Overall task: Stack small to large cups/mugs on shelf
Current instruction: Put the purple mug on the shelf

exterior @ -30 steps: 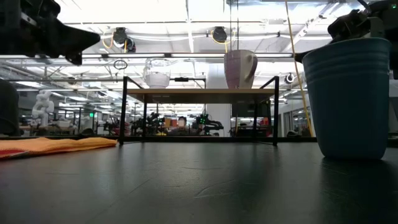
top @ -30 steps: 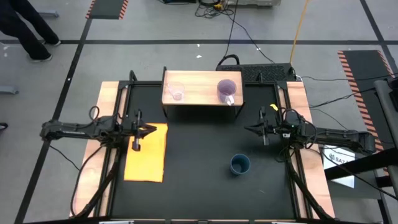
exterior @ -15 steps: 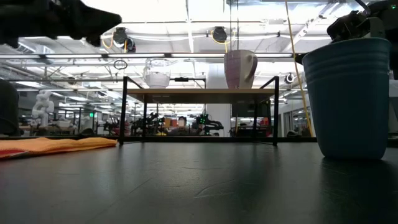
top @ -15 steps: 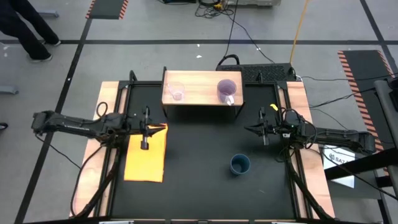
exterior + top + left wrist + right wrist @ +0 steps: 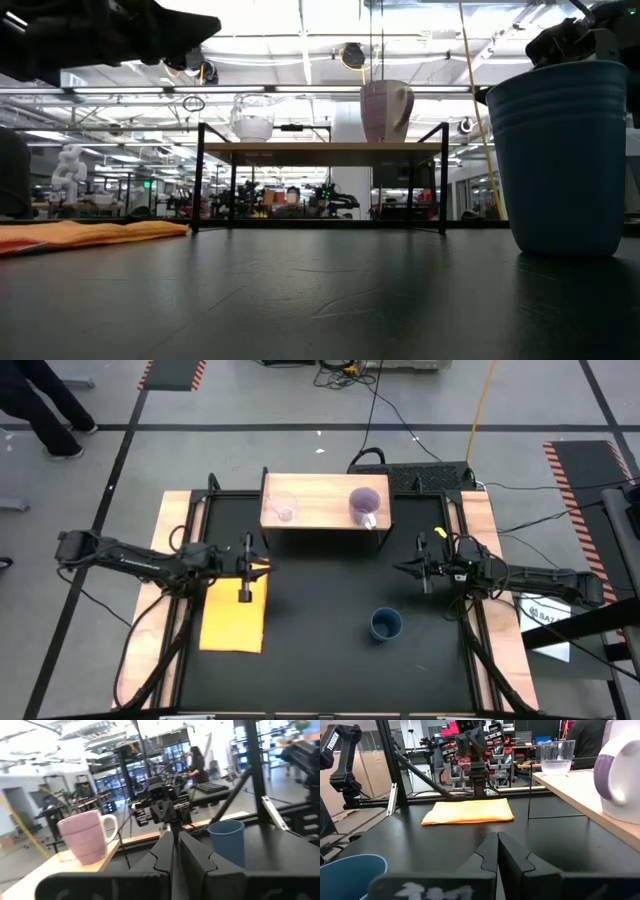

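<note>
pink mug (image 5: 86, 840) on shelf (image 5: 60, 870), blue cup (image 5: 226, 841) beyond.

1. The high view looks straight down from well above, taking in the whole black table (image 5: 320, 620) and both arms.
2. The low view sits at tabletop level, facing the light-wood shelf on black legs (image 5: 320, 152), very near the dark teal-blue cup (image 5: 560, 160).
3. The left wrist view looks past its own left gripper (image 5: 175, 851) toward the right arm.
4. The right wrist view looks past the right gripper (image 5: 497, 851) toward the left arm; both wrist views share that shelf.
</note>
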### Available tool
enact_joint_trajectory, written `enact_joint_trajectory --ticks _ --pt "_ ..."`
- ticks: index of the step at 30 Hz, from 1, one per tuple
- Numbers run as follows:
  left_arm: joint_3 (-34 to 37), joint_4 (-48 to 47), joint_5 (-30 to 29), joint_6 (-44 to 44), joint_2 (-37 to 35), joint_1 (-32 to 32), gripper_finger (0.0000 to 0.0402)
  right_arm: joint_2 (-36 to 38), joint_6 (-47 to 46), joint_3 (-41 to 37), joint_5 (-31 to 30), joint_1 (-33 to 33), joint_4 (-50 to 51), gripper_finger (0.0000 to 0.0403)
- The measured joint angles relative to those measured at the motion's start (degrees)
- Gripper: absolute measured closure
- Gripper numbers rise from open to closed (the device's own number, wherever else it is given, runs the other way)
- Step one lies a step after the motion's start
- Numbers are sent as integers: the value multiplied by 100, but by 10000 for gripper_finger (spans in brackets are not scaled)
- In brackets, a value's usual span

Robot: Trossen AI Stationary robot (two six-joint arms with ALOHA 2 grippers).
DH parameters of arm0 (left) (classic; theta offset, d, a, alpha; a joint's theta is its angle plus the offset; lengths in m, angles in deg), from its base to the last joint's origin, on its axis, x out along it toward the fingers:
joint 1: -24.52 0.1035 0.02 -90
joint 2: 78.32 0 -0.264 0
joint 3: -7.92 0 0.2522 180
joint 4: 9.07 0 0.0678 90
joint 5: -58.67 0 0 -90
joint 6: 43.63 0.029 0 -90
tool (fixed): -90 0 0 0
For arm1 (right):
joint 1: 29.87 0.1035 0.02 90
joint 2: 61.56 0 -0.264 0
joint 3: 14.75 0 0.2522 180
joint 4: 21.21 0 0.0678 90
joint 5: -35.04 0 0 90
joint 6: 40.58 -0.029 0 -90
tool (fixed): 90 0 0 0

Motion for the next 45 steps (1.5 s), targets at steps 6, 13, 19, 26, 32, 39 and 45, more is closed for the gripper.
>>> enact_joint_trajectory --ticks 6,13,19,26,32,39,45 --pt "-552 -97 -272 -295 444 241 369 0 2 -2 1 0 -2 403" --pt "-1785 -641 200 -246 1501 642 369 0 2 -2 1 0 -2 403" --pt "-2912 -1049 732 -181 2326 921 369 2 2 -2 1 0 10 403" --pt "-3560 -1190 1424 -372 2905 1125 369 1 -67 -2 3 -1 98 403" --pt "-3629 -1146 1551 -346 3060 1265 369 2 -103 -2 3 0 211 403" --pt "-3631 -937 1653 -572 3060 1476 369 2 -63 -2 3 -1 214 403" --pt "-3765 -873 1766 -796 3062 1755 369 2 6 -2 3 -2 214 403"
